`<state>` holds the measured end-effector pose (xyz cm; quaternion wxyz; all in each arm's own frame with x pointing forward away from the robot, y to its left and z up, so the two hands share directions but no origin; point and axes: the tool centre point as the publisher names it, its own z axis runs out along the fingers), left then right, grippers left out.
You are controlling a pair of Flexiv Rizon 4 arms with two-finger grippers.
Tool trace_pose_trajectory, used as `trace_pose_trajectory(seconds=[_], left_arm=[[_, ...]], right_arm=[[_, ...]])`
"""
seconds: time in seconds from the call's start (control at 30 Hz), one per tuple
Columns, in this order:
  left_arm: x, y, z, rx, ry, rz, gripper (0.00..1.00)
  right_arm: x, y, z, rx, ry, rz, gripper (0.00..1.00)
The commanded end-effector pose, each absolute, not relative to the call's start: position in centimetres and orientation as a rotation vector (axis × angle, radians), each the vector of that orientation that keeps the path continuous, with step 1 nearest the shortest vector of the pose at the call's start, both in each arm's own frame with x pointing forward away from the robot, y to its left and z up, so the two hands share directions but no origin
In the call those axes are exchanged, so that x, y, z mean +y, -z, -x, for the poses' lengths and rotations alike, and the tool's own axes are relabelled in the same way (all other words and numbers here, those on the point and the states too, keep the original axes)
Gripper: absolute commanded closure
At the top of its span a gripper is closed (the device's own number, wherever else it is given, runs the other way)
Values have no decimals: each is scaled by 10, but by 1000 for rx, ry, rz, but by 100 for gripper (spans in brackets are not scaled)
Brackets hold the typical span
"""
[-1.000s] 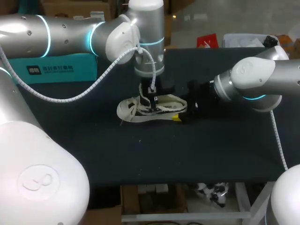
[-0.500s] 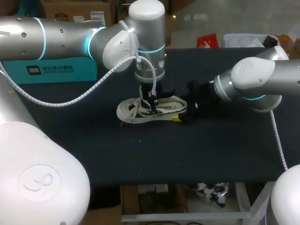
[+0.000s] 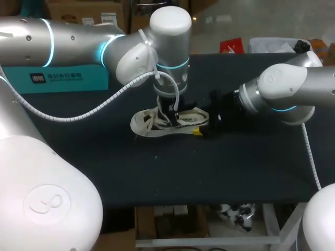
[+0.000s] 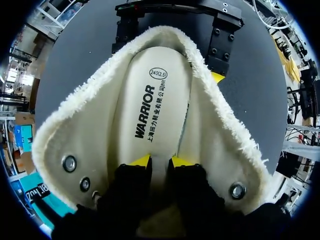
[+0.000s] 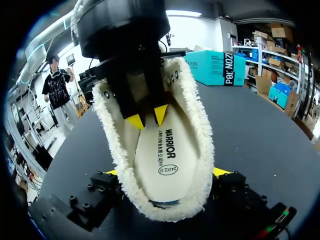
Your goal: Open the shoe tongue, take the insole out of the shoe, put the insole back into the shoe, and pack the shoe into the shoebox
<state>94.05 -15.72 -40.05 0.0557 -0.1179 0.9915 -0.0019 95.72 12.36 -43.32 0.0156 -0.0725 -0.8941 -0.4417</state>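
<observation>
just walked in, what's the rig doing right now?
The right gripper is clamped on the heel of a pale fleece-lined shoe sitting on the dark table. The left gripper is down inside the shoe's opening, at the insole, which lies flat inside, not yet out. A teal box sits at the table's back left.

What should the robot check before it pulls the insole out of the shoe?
1. The shoe is held steady: ok, the right gripper is shut on its heel from both sides.
2. The shoe's mouth is spread open: ok, the insole shows plainly.
3. The left gripper is down inside the shoe, at the insole: ok.
4. The left gripper has a real hold on the insole: cannot tell.
</observation>
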Motion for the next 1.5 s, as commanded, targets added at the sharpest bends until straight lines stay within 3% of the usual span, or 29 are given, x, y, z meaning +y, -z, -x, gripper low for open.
trace_pose_trajectory(seconds=[0.03, 0.77, 0.87, 0.93, 0.97, 1.5], left_arm=[[-161, 455, -958, 2984, -5, 362, 75], [-167, 495, -1026, 2784, -14, 337, 80], [-168, 498, -1033, 2769, -19, 336, 85], [-168, 498, -1037, 2762, -18, 338, 98], [-168, 498, -1038, 2760, -17, 339, 100], [-160, 430, -1018, 2844, 172, 271, 100]], right_arm=[[122, 439, -956, -2778, 1376, 225, 100], [122, 439, -956, -2778, 1376, 225, 100], [122, 439, -956, -2778, 1376, 225, 100], [122, 439, -956, -2778, 1376, 225, 100], [122, 439, -956, -2778, 1376, 225, 100], [122, 439, -956, -2778, 1376, 225, 100]])
